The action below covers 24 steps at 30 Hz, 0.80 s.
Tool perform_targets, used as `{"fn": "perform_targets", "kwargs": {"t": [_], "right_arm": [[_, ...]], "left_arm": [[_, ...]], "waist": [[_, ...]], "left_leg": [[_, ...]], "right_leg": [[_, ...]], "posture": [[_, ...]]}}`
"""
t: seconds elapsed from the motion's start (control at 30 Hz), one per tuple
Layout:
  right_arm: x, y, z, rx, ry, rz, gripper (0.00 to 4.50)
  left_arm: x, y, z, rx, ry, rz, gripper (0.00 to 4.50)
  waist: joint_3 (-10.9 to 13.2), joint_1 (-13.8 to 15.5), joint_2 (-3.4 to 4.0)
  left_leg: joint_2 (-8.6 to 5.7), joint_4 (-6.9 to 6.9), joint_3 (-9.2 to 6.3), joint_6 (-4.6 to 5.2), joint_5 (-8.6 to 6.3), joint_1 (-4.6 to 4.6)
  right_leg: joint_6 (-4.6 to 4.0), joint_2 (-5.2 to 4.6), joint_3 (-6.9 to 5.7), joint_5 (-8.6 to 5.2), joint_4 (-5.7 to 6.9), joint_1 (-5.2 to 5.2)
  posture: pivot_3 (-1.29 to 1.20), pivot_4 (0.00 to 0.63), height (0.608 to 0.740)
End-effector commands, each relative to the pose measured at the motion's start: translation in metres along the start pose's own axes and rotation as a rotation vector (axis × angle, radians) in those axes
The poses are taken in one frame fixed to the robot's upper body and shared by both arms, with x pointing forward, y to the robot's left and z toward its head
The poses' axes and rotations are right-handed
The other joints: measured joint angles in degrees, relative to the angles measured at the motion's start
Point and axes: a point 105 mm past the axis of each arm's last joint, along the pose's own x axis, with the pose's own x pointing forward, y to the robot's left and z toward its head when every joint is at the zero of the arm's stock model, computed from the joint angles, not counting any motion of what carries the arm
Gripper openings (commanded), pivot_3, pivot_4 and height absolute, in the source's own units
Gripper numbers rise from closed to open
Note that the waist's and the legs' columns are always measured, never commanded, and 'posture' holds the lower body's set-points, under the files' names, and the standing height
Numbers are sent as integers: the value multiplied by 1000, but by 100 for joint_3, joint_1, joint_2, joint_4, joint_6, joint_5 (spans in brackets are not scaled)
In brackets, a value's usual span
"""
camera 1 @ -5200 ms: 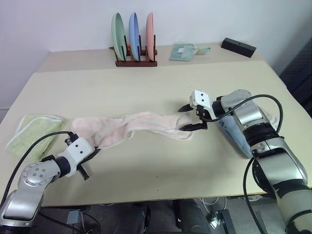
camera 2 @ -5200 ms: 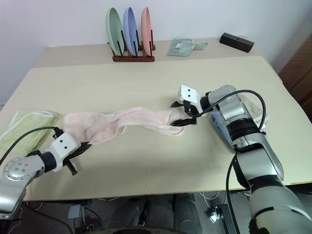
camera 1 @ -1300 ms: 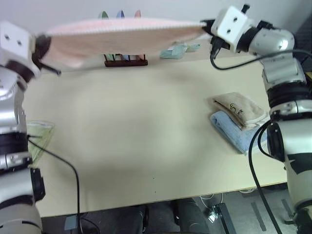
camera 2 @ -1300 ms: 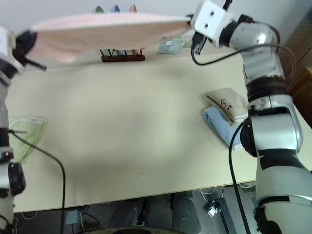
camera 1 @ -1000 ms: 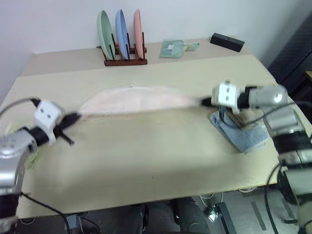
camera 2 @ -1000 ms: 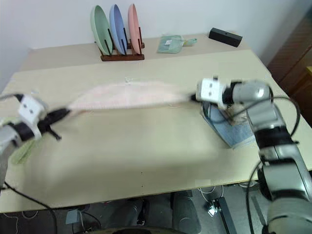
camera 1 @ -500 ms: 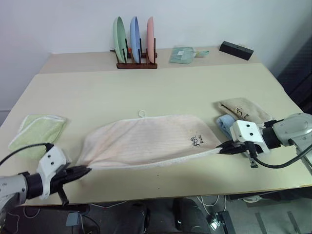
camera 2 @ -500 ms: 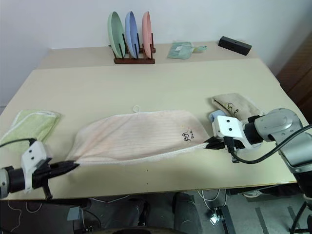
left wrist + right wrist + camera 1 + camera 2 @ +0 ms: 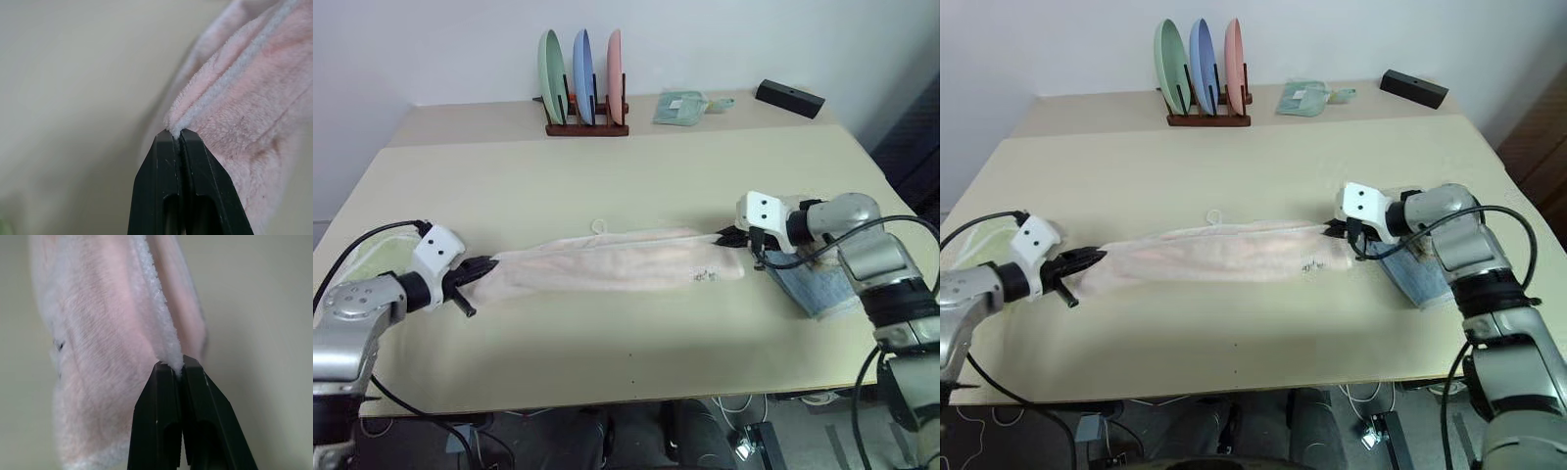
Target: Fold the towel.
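Left wrist view, end effector (image 9: 177, 133) pinching towel (image 9: 254, 98) edge, fibres close

Dark printed mark on the towel (image 9: 617, 262), too small to read.

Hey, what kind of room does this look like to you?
Probably a lab or office set up for household practice: a plain table against a bare wall, a rack of plates, and folded towels laid out beside the pink towel.

place: lab-like room | cues: plain white wall (image 9: 431, 39), bare beige table (image 9: 607, 362)
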Motion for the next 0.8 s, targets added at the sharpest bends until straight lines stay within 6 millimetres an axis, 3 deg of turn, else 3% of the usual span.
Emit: {"fn": "perform_targets", "kwargs": {"t": [0.03,0.4,0.5,0.73,0.8], "right_arm": [[5,-14,4,-31,-12,-45,75],[16,-23,-5,-37,-1,-100,75],[14,-33,0,0,-28,-156,894],[-5,-40,6,-81,-19,-242,4435],[-18,-40,12,-65,-45,-269,4435]], "left_arm": [[8,9,-1,19,-4,27,0],[16,11,-9,-17,-8,45,0],[13,22,-7,-67,-33,113,897],[8,49,8,-104,-132,321,4420],[5,51,12,-113,-166,363,4420]], "waist": [[0,-16,0],[0,-119,0],[0,-122,1],[-1,-110,1],[-4,-100,0]], "left_leg": [[0,-1,0,0,0,-2],[-1,0,-2,-1,0,-8],[-1,0,-2,-1,0,-8],[-2,6,-4,-2,0,-24],[-5,13,-4,-3,1,-57]], "right_leg": [[0,1,0,0,0,-2],[3,2,0,2,3,-10],[3,2,1,2,5,-11],[5,2,2,3,8,-24],[10,-1,2,7,11,-55]], "posture": [[0,150,737],[0,150,737],[0,150,737],[0,150,737],[0,150,737]]}}
